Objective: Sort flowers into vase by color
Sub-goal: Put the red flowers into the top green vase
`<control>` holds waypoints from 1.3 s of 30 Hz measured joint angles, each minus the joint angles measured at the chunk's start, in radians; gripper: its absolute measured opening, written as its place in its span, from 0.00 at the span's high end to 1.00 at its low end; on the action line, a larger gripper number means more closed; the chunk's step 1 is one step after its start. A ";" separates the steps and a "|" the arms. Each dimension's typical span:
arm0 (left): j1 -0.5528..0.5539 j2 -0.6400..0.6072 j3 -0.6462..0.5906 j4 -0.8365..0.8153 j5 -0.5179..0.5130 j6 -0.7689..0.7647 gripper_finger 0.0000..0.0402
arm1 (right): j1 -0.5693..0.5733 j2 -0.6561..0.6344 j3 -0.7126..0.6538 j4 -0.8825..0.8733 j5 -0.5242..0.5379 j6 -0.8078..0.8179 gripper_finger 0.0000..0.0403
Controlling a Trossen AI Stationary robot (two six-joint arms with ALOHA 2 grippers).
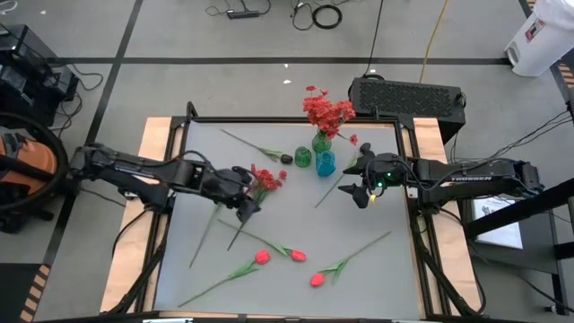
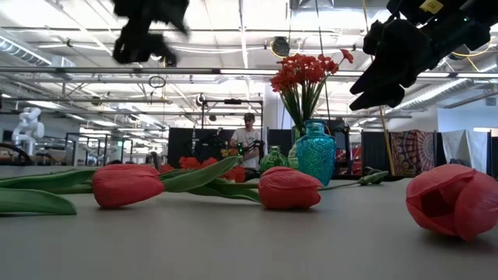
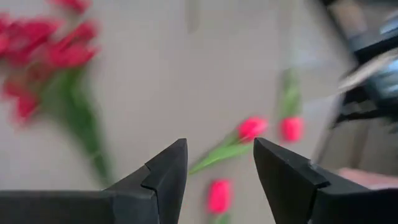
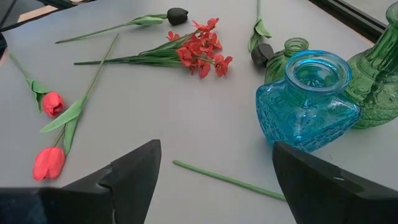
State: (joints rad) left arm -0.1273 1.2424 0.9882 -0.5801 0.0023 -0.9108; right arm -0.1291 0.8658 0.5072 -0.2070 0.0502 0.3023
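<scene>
Red clustered blossoms (image 1: pixel 267 177) lie just beside the left gripper (image 1: pixel 244 205), jaws spread and empty — pinch low on the stems. Right gripper (image 1: pixel 362 192), also spread, hovers near the blue vase (image 1: pixel 326 163) — keep clear.

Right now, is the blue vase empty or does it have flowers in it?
Empty. The right wrist view looks down into the blue vase and shows only bare glass; the red flowers stand in the green vase behind it.

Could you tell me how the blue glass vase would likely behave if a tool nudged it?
The blue vase looks like thick glass with a broad squat base, so it would probably slide rather than tip. Its smooth faces look slippery, and it is likely breakable.
</scene>
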 joint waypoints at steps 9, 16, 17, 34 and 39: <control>0.034 0.066 0.002 -0.174 -0.014 0.000 0.52 | 0.000 0.000 0.000 0.000 0.000 0.000 0.26; 0.054 0.191 0.002 -0.183 -0.003 0.029 0.52 | 0.000 0.000 0.000 0.000 0.000 0.000 0.26; 0.054 0.213 0.002 -0.191 0.002 0.029 0.52 | 0.000 0.000 0.000 0.000 0.000 0.000 0.26; 0.068 0.398 0.002 -0.213 -0.026 0.018 0.52 | 0.000 0.000 0.000 0.000 0.000 0.000 0.26; 0.084 0.398 0.001 -0.165 -0.046 0.008 0.52 | 0.000 0.000 0.000 0.000 0.000 0.000 0.26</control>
State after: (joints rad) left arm -0.0428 1.6405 0.9894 -0.7450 -0.0438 -0.9028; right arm -0.1291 0.8658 0.5073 -0.2070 0.0505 0.3023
